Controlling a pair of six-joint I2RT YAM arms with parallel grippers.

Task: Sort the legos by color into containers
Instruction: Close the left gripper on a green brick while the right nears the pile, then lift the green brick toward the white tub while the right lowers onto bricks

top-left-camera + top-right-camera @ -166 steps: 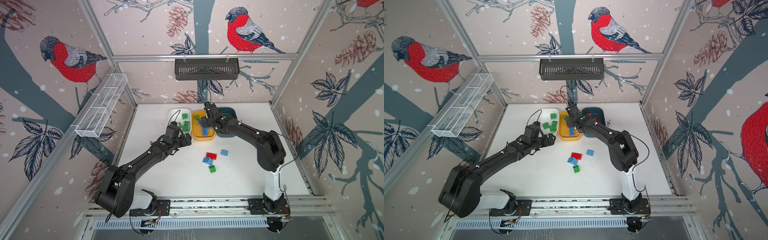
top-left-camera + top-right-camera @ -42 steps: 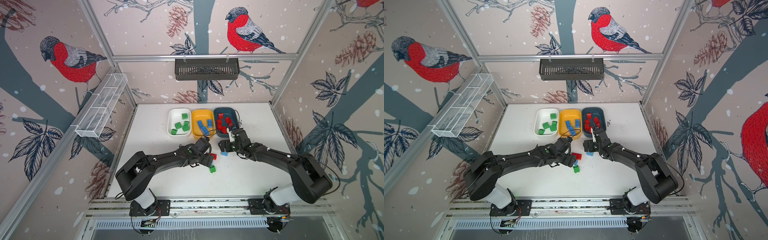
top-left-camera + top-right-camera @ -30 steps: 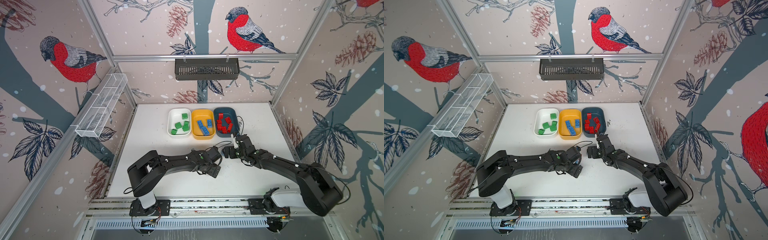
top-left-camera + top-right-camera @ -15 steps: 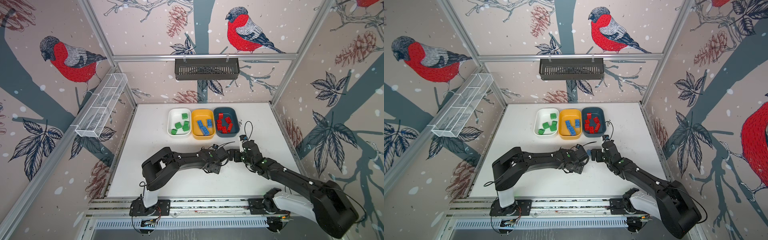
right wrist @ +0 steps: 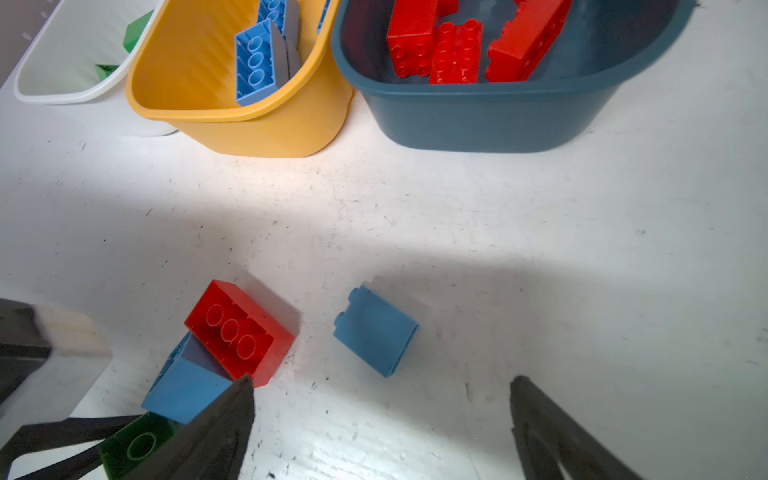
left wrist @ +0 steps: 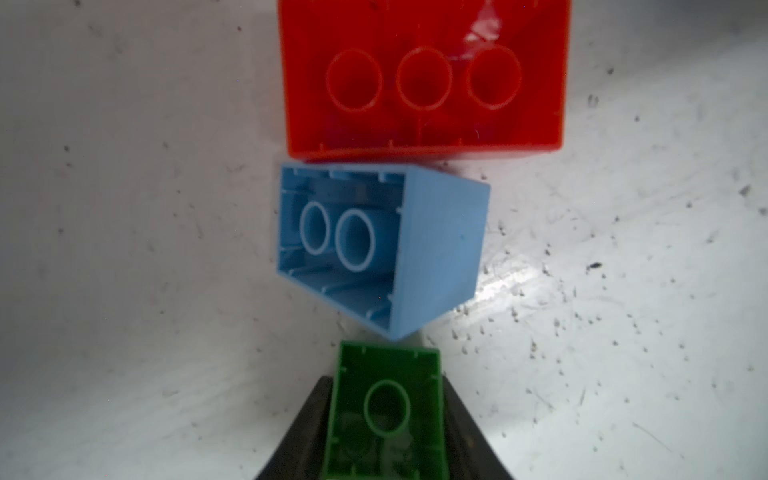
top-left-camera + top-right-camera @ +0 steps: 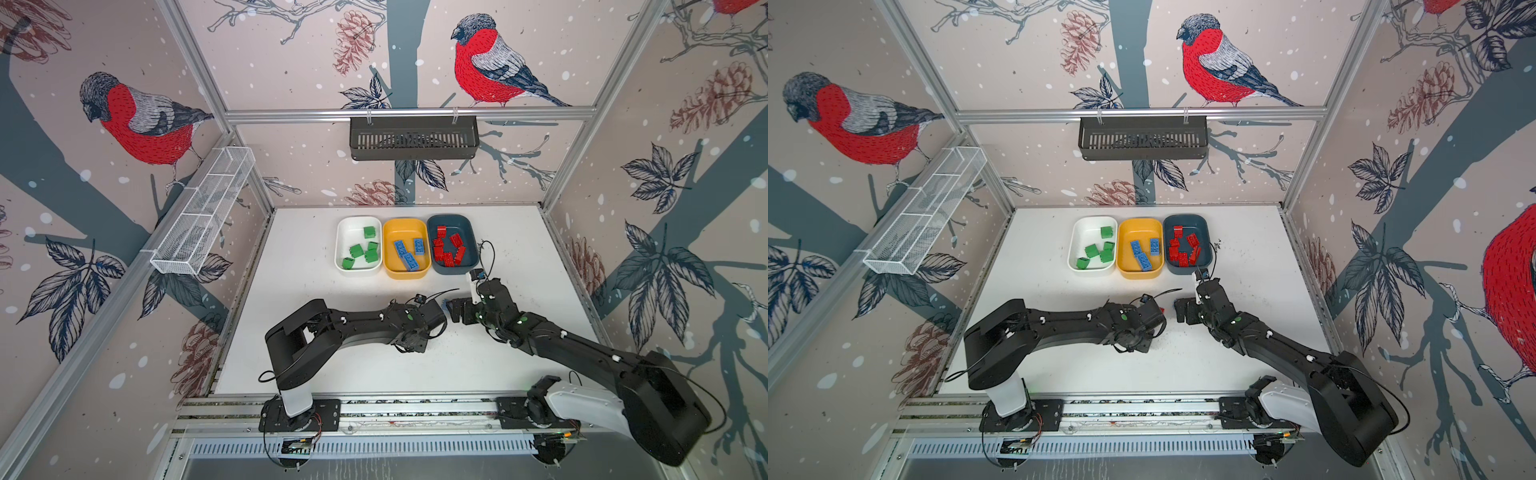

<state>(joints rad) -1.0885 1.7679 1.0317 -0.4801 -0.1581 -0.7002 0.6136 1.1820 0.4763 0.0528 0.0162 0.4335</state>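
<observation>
Left tool [image 6: 385,399] clamped on green brick [image 6: 386,365], right tool [image 5: 380,384] spread wide near blue brick [image 5: 376,330]

In the left wrist view the red brick [image 6: 424,83] and green brick [image 6: 386,415] run past the edges

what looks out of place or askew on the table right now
The loose red rectangular plastic brick and the light blue square plastic brick against it lie tipped on the white table, hollow undersides exposed. A second blue brick lies on its side nearby.
</observation>
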